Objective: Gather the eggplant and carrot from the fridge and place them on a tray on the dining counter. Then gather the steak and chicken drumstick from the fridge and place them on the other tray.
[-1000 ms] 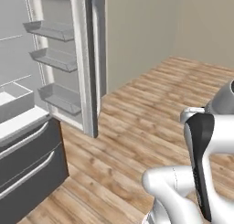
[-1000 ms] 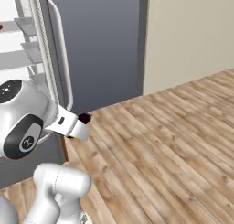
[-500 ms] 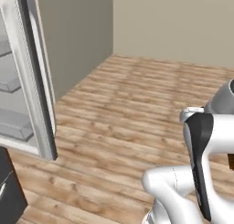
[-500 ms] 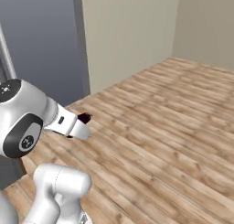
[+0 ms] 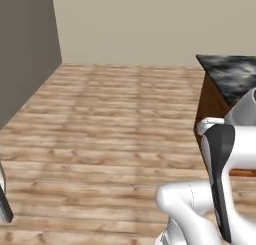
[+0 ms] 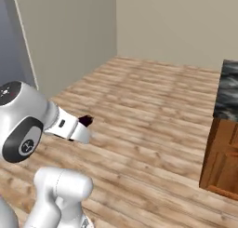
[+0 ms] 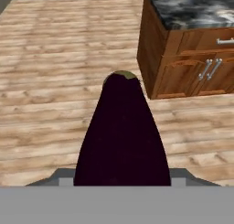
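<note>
- The gripper [image 6: 86, 121] holds the eggplant [image 7: 121, 136] between its fingers, closed about the dark purple body. In the hand view the vegetable rises straight up from the bottom edge, its greenish stem cap pointing away from the hand. In the right base view only a dark tip shows beyond the white wrist.
- A second ago both base cameras looked at the open fridge door and its shelves; half a second ago the left one still showed part of the door and its shelves. Now that grey body has slid to the far left border and a bare wood floor [image 5: 110, 119] lies ahead. The whole picture has shifted, so the base has turned and driven away from the fridge; the things themselves have not moved.
- The dining counter [image 5: 231, 76] has newly come into sight at the right, black-and-grey marbled top over a brown wooden base. In the hand view its cabinet doors with metal handles [image 7: 211, 68] stand beyond the eggplant, well apart from it.
- My reading: the eggplant is picked and on its way to the counter. The carrot, steak and drumstick are presumably yet to be fetched.
- No brand, label or writing can be read anywhere.
</note>
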